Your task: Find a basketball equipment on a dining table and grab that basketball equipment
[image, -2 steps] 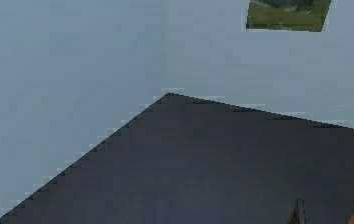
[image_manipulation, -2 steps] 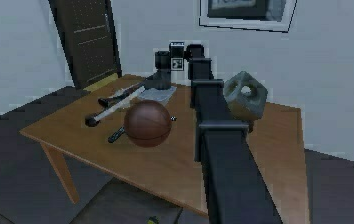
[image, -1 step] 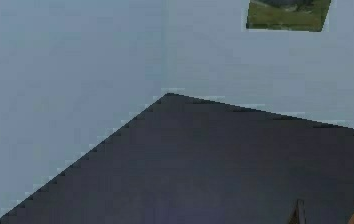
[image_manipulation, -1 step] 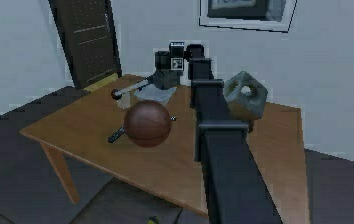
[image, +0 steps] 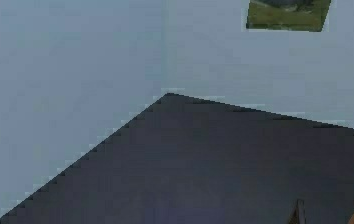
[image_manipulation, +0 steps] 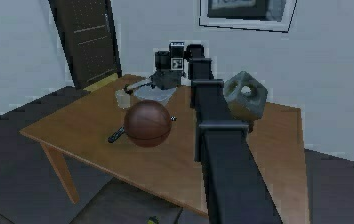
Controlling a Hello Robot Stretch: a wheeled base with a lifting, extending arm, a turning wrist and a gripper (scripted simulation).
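Note:
A brown-red ball, the basketball (image_manipulation: 148, 123), rests on the wooden dining table (image_manipulation: 275, 150) in the arm side view, near the table's middle. My arm (image_manipulation: 220, 140) rises as a dark bar from the bottom edge, passing just right of the ball. The gripper (image_manipulation: 138, 90) sits beyond the ball, left of the two white marker squares (image_manipulation: 185, 50). Its thin fingers reach toward a small white cup (image_manipulation: 124, 98) on the table. I cannot tell whether the gripper holds anything.
A grey angular sculpture (image_manipulation: 247, 92) stands right of the arm, and a dark utensil (image_manipulation: 115, 134) lies left of the ball. A dark door (image_manipulation: 85, 40) and a framed picture (image_manipulation: 243, 10) are on the far wall. The forward view shows a room corner, dark floor (image: 205, 160) and a wall picture (image: 288, 13).

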